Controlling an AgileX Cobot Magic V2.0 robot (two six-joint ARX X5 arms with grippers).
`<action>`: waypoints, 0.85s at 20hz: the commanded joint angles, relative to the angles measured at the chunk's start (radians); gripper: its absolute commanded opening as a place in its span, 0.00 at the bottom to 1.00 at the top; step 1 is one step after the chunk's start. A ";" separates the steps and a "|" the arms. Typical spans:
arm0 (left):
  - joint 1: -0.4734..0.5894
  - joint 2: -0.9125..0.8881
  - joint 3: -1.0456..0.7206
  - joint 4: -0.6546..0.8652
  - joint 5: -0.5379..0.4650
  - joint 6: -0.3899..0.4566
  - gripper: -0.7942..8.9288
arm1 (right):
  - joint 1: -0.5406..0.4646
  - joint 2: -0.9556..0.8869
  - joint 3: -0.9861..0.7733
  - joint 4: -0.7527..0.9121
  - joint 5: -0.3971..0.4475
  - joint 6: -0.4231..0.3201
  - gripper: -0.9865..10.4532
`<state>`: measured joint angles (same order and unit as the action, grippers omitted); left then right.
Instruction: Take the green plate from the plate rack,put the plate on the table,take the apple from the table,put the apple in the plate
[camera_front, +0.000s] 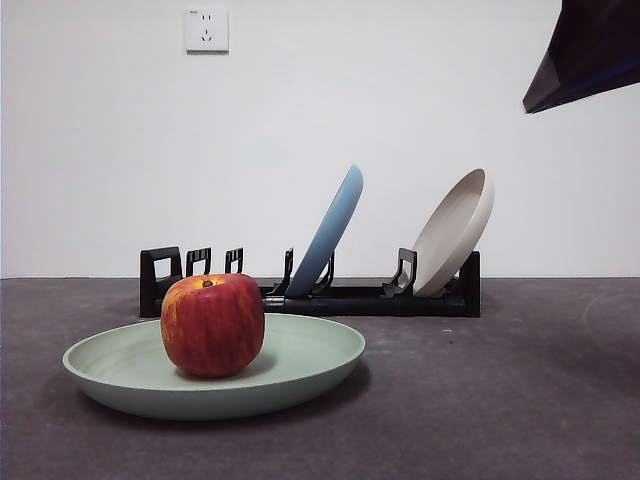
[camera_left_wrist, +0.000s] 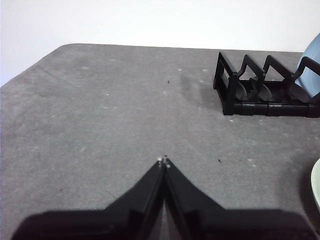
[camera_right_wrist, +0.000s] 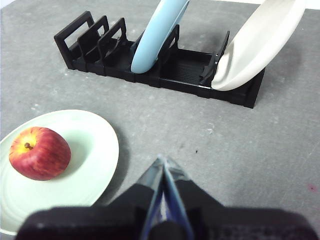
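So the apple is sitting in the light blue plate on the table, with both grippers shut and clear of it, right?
Not quite: the apple sits in the green plate on the table, as the front view shows. The light blue plate stands in the plate rack. The rest holds.

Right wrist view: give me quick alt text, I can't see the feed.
A red apple sits in a green plate on the grey table. Behind, a black plate rack holds a blue plate and a white plate, both leaning. The right gripper is shut, holding nothing.

Matte green plate (camera_front: 300, 365), glossy apple (camera_front: 212, 325) (faintly streaked), mottled matte table (camera_front: 520, 400).
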<state>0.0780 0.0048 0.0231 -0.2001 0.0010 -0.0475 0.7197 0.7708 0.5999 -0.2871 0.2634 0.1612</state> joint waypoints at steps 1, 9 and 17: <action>0.004 -0.003 -0.015 0.005 0.003 -0.009 0.08 | 0.001 -0.002 -0.005 0.009 0.002 0.006 0.09; 0.004 -0.003 -0.015 0.005 0.003 -0.009 0.08 | 0.001 -0.002 -0.005 0.009 0.002 0.006 0.09; 0.004 -0.003 -0.015 0.005 0.003 -0.009 0.08 | -0.021 -0.070 -0.006 -0.013 0.062 -0.074 0.09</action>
<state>0.0780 0.0048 0.0231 -0.1997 0.0010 -0.0532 0.7017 0.7025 0.5999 -0.3038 0.3161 0.1223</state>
